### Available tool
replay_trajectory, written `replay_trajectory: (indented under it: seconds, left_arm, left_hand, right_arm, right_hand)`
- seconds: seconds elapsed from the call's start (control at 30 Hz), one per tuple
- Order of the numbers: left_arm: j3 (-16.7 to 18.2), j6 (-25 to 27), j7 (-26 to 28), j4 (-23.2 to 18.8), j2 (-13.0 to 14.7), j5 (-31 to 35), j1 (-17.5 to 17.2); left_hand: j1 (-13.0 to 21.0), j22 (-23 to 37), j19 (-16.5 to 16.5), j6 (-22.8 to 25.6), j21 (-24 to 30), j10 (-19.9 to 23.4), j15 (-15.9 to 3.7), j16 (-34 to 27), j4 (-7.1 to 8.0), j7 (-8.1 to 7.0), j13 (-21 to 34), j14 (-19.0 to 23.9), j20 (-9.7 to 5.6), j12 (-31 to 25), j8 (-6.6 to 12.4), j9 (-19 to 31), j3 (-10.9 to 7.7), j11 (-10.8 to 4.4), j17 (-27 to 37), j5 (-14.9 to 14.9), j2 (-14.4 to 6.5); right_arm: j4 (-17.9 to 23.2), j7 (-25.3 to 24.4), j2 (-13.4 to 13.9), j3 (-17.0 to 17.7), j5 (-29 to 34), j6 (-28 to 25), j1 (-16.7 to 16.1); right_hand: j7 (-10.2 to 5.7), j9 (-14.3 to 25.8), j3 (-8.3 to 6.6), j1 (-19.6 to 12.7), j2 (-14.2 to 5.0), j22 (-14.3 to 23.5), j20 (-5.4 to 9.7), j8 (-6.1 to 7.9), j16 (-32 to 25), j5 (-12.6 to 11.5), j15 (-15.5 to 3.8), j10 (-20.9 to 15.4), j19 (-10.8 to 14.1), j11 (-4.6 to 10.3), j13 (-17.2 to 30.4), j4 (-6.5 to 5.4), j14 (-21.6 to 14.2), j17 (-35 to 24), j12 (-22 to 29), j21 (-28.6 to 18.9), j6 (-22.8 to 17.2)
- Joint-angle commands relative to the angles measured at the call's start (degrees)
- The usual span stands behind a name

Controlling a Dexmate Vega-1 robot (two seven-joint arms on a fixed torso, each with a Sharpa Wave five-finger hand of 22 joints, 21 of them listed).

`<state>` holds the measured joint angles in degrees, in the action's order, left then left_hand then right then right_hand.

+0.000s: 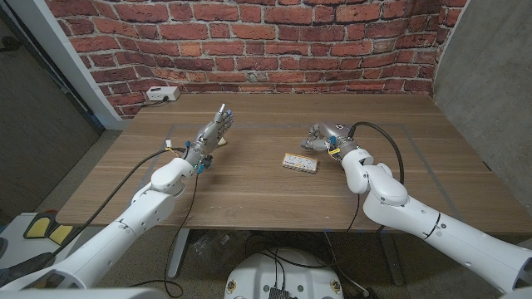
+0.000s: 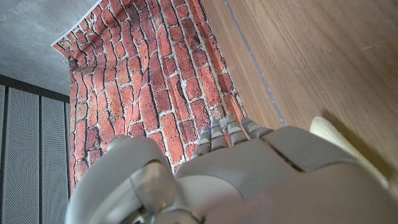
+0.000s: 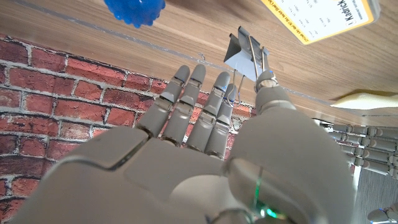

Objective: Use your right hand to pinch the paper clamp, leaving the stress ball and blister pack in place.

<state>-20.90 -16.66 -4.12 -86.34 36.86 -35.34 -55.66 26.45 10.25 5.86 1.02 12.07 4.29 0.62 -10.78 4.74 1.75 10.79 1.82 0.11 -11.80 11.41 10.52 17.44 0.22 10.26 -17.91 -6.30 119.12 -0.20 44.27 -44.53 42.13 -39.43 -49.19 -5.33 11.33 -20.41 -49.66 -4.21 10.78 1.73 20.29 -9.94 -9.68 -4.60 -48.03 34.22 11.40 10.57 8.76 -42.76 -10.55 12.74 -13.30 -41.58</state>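
R robot hand (image 3: 205, 134) at paper clamp (image 3: 247, 55), thumb touching.

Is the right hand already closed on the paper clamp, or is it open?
Closed on the paper clamp. In the right wrist view the right hand has the paper clamp pinched between thumb and finger.
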Motion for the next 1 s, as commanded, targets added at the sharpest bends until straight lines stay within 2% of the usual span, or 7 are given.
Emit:
replay_trajectory:
  seconds: [0.03, 0.27, 0.43, 0.63, 0.77, 1.0]
  left_arm:
    - [-0.1, 0.1, 0.1, -0.1, -0.1, -0.1, -0.3]
    - [-0.2, 0.0, 0.0, 0.2, -0.3, -0.1, -0.3]
    - [-0.3, 0.0, -0.2, 0.4, -0.4, -0.2, -0.2]
    - [-0.3, 0.2, -0.1, 0.2, -0.2, -0.1, -0.2]
    - [-0.2, 0.3, -0.1, 0.0, 0.0, -0.1, -0.2]
    - [-0.2, 0.4, -0.1, 0.0, 0.0, -0.2, -0.3]
  left_hand:
    - [0.2, 0.3, 0.0, 0.0, -0.1, 0.2, -0.16, 0.0, 0.29, -0.06, 0.1, 0.2, 0.2, 0.2, -0.12, 0.2, 0.01, -0.07, 0.3, 0.0, -0.2]
    - [0.3, 0.3, 0.0, 0.0, -0.1, 0.3, -0.16, 0.0, 0.28, -0.07, 0.1, 0.2, 0.21, 0.1, -0.11, 0.2, -0.01, -0.02, 0.3, 0.0, -0.2]
    - [0.4, 0.3, 0.0, 0.0, -0.1, 0.2, -0.13, 0.0, 0.28, -0.06, 0.1, 0.2, 0.25, 0.1, -0.11, 0.2, -0.02, 0.04, 0.3, 0.1, -0.2]
    - [0.4, 0.3, 0.0, 0.0, -0.1, 0.2, -0.2, 0.0, 0.28, -0.07, 0.1, 0.2, 0.26, 0.2, -0.09, 0.2, -0.04, -0.13, 0.2, 0.1, -0.3]
    - [0.5, 0.3, 0.0, 0.0, -0.1, 0.3, -0.21, 0.0, 0.27, -0.08, 0.1, 0.2, 0.29, 0.1, -0.11, 0.2, -0.06, -0.17, 0.2, 0.1, -0.3]
    - [0.6, 0.3, 0.0, 0.0, -0.1, 0.2, -0.26, 0.0, 0.26, -0.12, 0.1, 0.2, 0.23, 0.2, -0.11, 0.2, -0.08, -0.14, 0.2, 0.2, -0.4]
  right_arm:
    - [-0.2, 4.1, -0.1, -1.2, 1.9, -2.2, 0.9]
    - [-0.6, 5.1, -0.2, -1.6, 2.4, -2.7, 1.2]
    - [-1.0, 5.9, -0.4, -2.1, 3.0, -3.0, 1.7]
    - [-1.4, 6.3, -0.6, -2.6, 3.7, -3.0, 2.0]
    - [-1.9, 6.7, -0.8, -3.5, 5.3, -3.5, 2.5]
    - [-2.8, 7.6, -1.1, -4.8, 8.3, -3.3, 3.1]
  right_hand:
    - [-7.31, 0.3, -0.67, 0.6, -0.49, 0.2, -0.12, -0.74, -0.1, -0.4, -1.17, 0.4, -0.7, -0.39, 0.3, -0.62, 0.5, -0.1, -0.2, 0.2, -16.8]
    - [-7.31, 0.3, -0.32, 1.2, 0.19, 0.2, -0.34, -1.82, -0.2, -0.3, -1.2, 0.7, -1.0, -0.49, 0.3, -0.68, 1.0, -0.1, -0.3, 0.4, -14.6]
    - [-7.24, 0.4, 0.1, 2.0, 0.82, 0.2, -0.68, -3.15, -0.3, -0.3, -1.14, 1.9, -1.3, -1.69, 0.4, -0.9, 1.4, -0.1, -0.6, 0.5, -11.9]
    - [-7.31, 0.5, 0.91, 3.4, 1.84, 0.2, -1.2, -4.37, -0.1, -0.2, -0.83, 3.2, -2.0, -2.36, 0.5, -1.26, 2.7, -0.2, -0.9, 0.8, -9.5]
    - [-6.79, 0.6, 1.27, 4.3, 2.31, 0.2, -1.5, -5.76, -0.2, -0.3, -0.58, 4.9, -2.2, -2.47, 0.6, -1.42, 3.5, -0.3, -1.3, 0.8, -6.6]
    - [-6.22, 0.7, 1.41, 4.6, 2.51, 0.2, -1.73, -6.39, -0.2, -0.4, -0.58, 6.2, -2.5, -2.98, 0.7, -1.44, 4.2, -0.3, -1.5, 0.9, -5.3]
